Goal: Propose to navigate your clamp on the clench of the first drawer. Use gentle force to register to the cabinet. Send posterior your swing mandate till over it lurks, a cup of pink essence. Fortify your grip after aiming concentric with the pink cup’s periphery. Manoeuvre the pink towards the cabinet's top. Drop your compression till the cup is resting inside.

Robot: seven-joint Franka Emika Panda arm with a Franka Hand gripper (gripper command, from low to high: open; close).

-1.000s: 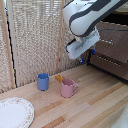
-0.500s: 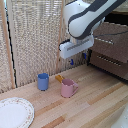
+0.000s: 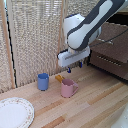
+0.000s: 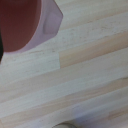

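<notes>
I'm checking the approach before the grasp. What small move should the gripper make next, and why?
Probably lower straight down: the gripper hangs above the pink cup, not touching it, and the wrist view shows the cup's rim partly in frame on the wooden table.

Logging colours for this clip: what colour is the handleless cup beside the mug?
Blue cup, clearest in the exterior view.

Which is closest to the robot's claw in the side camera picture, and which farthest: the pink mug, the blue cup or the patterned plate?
Measured from the clamp in the exterior view:
1. the pink cup, just below the fingers.
2. the blue cup, farther toward the exterior view's left, by the screen.
3. the plate, at the near corner on the exterior view's left, clearly farthest.
</notes>
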